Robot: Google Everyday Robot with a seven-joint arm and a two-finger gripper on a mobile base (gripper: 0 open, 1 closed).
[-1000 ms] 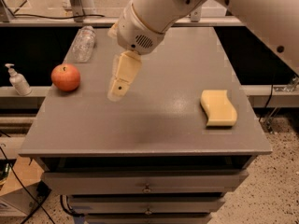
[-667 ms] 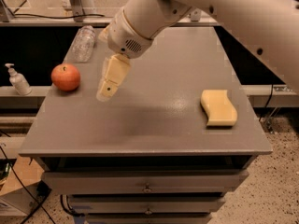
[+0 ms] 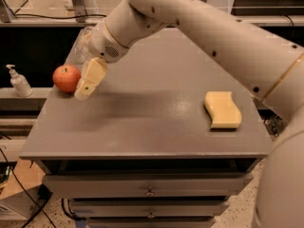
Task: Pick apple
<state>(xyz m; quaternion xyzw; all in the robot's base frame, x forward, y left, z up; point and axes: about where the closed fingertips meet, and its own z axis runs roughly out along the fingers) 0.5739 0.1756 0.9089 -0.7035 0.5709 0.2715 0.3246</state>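
Right now our pincer [image 3: 83,93] hangs just beside the apple [image 3: 65,78], at its 3 o'clock; we can't tell its opening. Apple sits at the counter [image 3: 142,127] edge, 9 o'clock, so a sideways nudge could roll it off.

Grey desk [image 3: 142,132] with drawers [image 3: 149,188] under the top. Yellow sponge [image 3: 222,109] lies flat on the desk's right side, well apart from everything else. Clear plastic bottle [image 3: 80,41] at back left corner, mostly hidden; the gripper [image 3: 83,92] hangs low over the desk's left side, in front of it. White pump bottle [image 3: 20,82] upright on a ledge left of the desk. Black cables [image 3: 10,160] and cardboard box [image 3: 16,196] on floor, bottom left.
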